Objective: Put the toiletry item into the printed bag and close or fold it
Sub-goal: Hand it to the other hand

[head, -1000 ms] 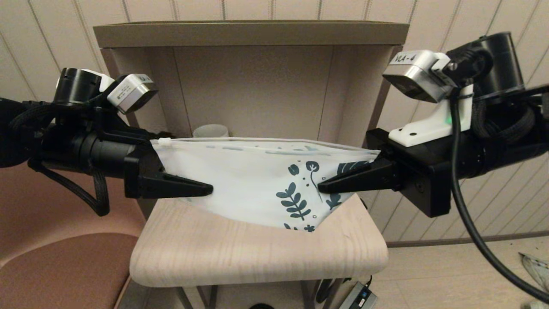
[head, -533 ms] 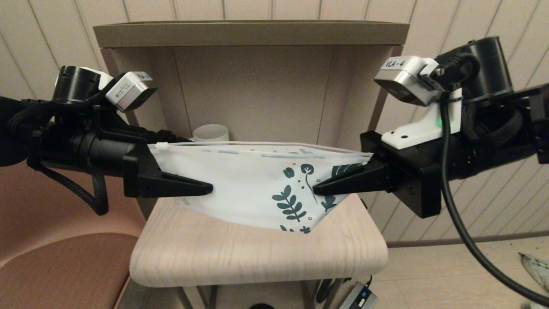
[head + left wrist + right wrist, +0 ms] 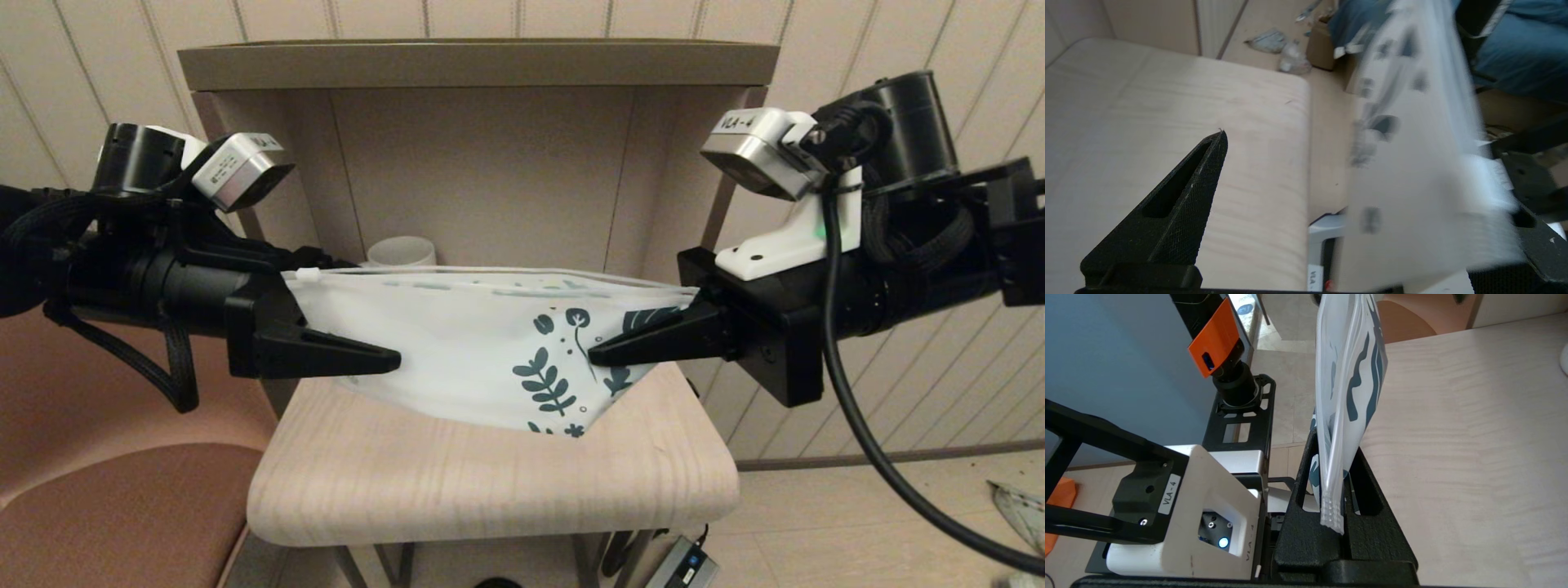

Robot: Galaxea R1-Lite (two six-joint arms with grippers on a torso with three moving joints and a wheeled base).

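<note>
The bag (image 3: 482, 343) hangs stretched over the table (image 3: 490, 482), its zip edge up; the left gripper (image 3: 343, 327) at 9 o'clock is open at one end of that edge and the right gripper (image 3: 645, 327) at 3 o'clock is clamped on the other. The tube is not visible, so I cannot tell whether it is inside. If the zip is not fully sealed, pulling on the bag could pop it open, or the slick film could slip from the right gripper and the bag drop.

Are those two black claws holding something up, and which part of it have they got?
Only the right one is holding something: the printed bag, hung between them. The left gripper is open at its plain white end, the right gripper clamps its leaf-printed end by the zip edge.
</note>
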